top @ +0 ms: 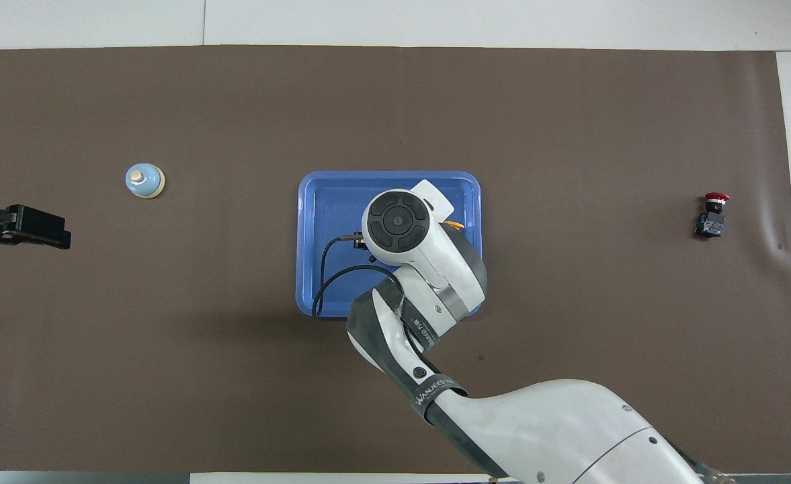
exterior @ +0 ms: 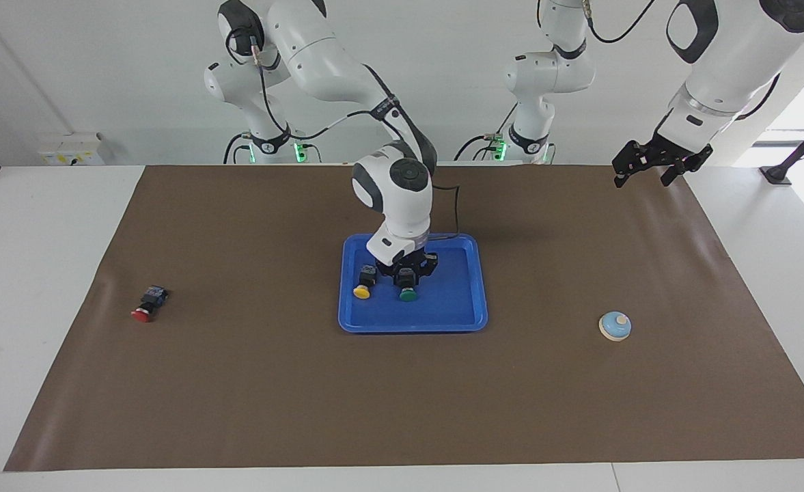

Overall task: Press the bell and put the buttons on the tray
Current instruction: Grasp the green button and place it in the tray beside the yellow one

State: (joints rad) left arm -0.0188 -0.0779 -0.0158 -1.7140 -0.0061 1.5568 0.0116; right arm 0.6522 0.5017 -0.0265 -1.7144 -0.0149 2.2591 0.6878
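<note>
1. We saw our right gripper [exterior: 407, 272] low in the flat bright blue plastic tray [exterior: 456, 307], right over the small push-button switch with the green round cap [exterior: 408, 295]; the green one lay on the tray floor just beside the push-button switch with the yellow round cap [exterior: 361, 291].
2. We could not tell if our right fingers were gripping the green button or had let go; the arm hid them from above.
3. Our left gripper [exterior: 651, 167] hung open and empty over the brown mat [exterior: 238, 383] at the left arm's end of the table; that arm waited.
4. The push-button switch with the red round cap [exterior: 141, 315] lay on its side on the mat toward the right arm's end of the table, well apart from the tray; its long way pointed its cap away from the robots and its black-and-blue body toward them; we judged our right arm was the nearer one to fetch it.
5. The small round bell with a light blue top and cream knob [exterior: 615, 326] sat on the mat toward the left arm's end, nearer to our left gripper than to our right one.
6. We counted three buttons, two in the tray and one out; one bell; one tray; two arms.
</note>
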